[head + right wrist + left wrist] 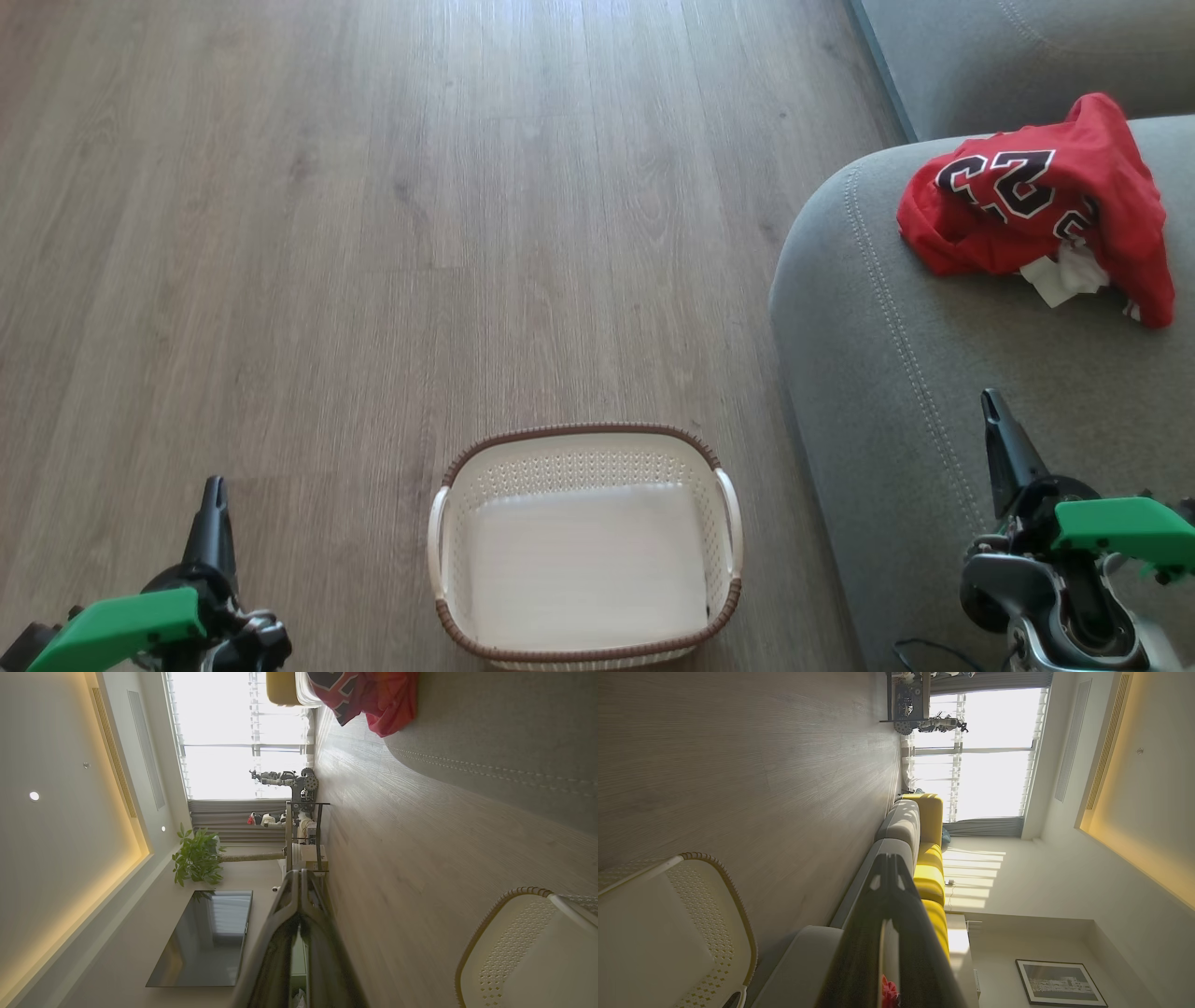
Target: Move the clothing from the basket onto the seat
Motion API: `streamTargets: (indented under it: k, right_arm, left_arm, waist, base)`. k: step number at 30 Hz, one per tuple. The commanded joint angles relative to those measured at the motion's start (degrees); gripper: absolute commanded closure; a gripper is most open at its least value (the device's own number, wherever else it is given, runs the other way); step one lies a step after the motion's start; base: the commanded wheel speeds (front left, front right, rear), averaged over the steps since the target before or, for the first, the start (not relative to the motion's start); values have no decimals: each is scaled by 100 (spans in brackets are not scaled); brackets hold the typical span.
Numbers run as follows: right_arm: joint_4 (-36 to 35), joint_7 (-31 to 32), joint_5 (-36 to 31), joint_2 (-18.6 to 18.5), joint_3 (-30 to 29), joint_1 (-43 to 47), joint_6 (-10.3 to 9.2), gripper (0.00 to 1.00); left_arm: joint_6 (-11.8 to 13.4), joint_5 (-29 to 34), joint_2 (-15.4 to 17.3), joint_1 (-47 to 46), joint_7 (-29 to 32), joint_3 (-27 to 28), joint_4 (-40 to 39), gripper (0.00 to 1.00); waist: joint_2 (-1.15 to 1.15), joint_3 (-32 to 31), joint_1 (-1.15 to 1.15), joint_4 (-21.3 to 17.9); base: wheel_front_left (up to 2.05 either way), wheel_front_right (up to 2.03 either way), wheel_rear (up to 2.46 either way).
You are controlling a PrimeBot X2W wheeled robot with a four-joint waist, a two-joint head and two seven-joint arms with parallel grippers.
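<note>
Nearest the camera in the head view, the left gripper [214, 499] stood at the lower left over the wooden floor [373, 233], its dark fingers pressed together into one point and pinching nothing. The right gripper [995, 425] stood at the lower right over the front of the seat [887, 373], its fingers pressed together as well and holding nothing. Between the two, on the floor just beside the seat's rounded edge, sat the basket [579, 432], upright, with its smooth pale bottom in plain sight. Farther back on the seat, well apart from the basket, lay the clothing [1027, 196] in a crumpled red heap, a large black-and-white "23" facing up and a white tag [1064, 275] poking out at its near edge. Behind it a second grey cushion [1027, 56] met the seat. In the left wrist view the left gripper [888, 870] pointed along the sofa toward yellow cushions [931, 877] and a bright window [994, 756], with the basket [733, 896] to one side. In the right wrist view the right gripper [301, 882] pointed across the room toward a dark television [205, 938] and a green plant [198, 856], while the clothing [373, 695] rested on the seat [490, 728] and the basket [504, 933] stood on the floor.
</note>
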Motion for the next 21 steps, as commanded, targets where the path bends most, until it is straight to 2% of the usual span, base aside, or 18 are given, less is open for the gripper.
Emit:
streamTargets:
  k: [1, 21]
  right_arm:
    - [-226, 25, 69, -116, 133, -288, 0, 100]
    - [-234, -46, 148, -183, 222, -281, 0, 100]
  left_arm:
    - [-49, -12, 58, -284, 27, 198, -214, 100]
    - [-49, -10, 56, -284, 29, 201, -215, 100]
  waist:
    - [0, 0, 0, 0]
    - [0, 0, 0, 0]
  base:
    - [0, 0, 0]
    - [0, 0, 0]
